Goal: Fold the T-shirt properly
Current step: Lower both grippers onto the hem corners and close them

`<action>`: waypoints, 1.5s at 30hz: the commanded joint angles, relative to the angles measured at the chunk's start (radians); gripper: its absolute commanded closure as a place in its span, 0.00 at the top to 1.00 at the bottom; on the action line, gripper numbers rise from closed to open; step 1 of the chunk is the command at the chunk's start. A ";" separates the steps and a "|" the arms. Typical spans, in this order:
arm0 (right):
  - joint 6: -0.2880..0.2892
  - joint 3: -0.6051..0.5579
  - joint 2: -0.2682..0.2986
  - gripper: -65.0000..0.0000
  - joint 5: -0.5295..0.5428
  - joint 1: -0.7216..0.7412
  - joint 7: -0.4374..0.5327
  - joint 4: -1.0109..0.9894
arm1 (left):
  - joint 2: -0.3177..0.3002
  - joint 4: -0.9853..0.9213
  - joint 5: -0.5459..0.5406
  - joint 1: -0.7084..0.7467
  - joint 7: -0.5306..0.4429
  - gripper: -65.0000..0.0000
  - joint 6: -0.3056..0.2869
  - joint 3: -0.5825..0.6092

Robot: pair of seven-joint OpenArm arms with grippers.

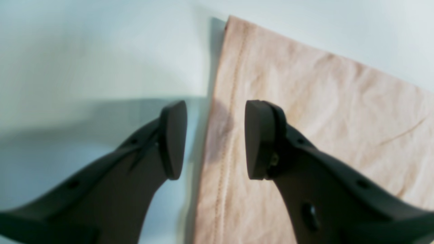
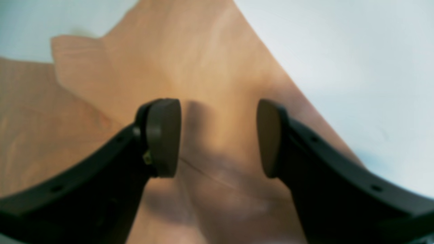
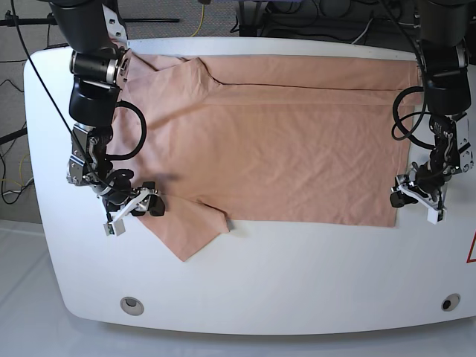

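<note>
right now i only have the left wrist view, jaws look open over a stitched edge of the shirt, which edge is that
Observer: In the base view the left gripper sits at the bottom hem corner of the T-shirt, toward the table's right side.
Operator: where's the other arm
Observer: The right gripper is at the opposite end, by the sleeve that sticks out toward the front.
Operator: is it gripping yet
Observer: No. In the right wrist view its jaws stand open over the cloth, with nothing between them.
Operator: any fold done
Observer: The far long edge looks folded in already, with a crease line running along it.
</note>
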 commanded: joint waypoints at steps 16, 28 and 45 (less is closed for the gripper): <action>-0.034 0.006 0.056 0.53 -0.030 0.083 0.131 -0.116 | -0.014 0.012 -0.011 -0.021 -0.049 0.41 -0.005 0.004; -0.056 0.002 0.058 0.53 -0.044 0.079 0.144 -0.107 | -0.014 0.016 -0.011 -0.016 -0.040 0.41 -0.003 0.004; -0.085 -0.014 0.036 0.53 -0.118 0.100 0.178 -0.160 | -0.016 0.025 -0.009 -0.009 -0.057 0.41 0.000 0.003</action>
